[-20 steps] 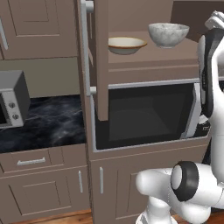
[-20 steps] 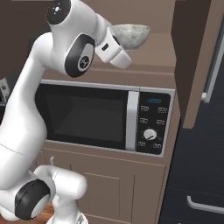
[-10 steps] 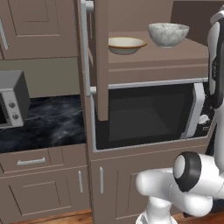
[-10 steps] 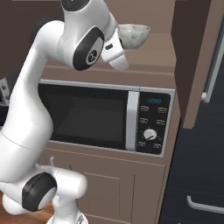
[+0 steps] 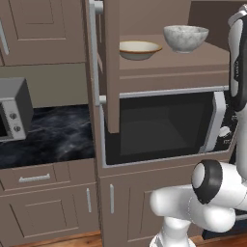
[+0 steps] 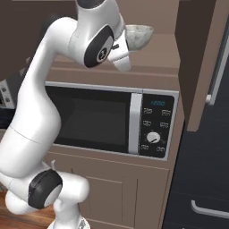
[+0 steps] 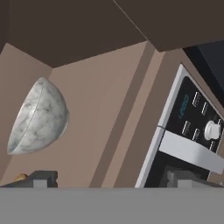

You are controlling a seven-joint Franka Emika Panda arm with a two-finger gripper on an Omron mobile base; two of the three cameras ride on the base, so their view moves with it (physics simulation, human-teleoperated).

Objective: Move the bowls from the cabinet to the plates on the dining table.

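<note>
Two bowls stand on the shelf of the open cabinet [image 5: 112,67]. The deep grey-white marbled bowl [image 5: 185,37] is on the right and the shallower cream bowl [image 5: 139,49] with a tan rim is to its left. In the hand view the marbled bowl [image 7: 39,116] lies up and to the left of my gripper [image 7: 111,180]. The gripper is open, its two dark fingertips [image 7: 41,179] spread wide with nothing between them. The marbled bowl [image 6: 138,36] shows partly behind my raised arm. The plates and the dining table are out of view.
A built-in microwave [image 5: 164,128] sits right under the shelf, its control panel [image 7: 197,118] close to my right fingertip. The swung-out cabinet door [image 6: 201,62] stands to the right. A marble counter [image 5: 53,140] with a grey microwave [image 5: 12,113] lies left.
My arm has lifted and swung its hand further right toward the shelf. Both bowls have stayed where they were and the gripper has stayed open.
</note>
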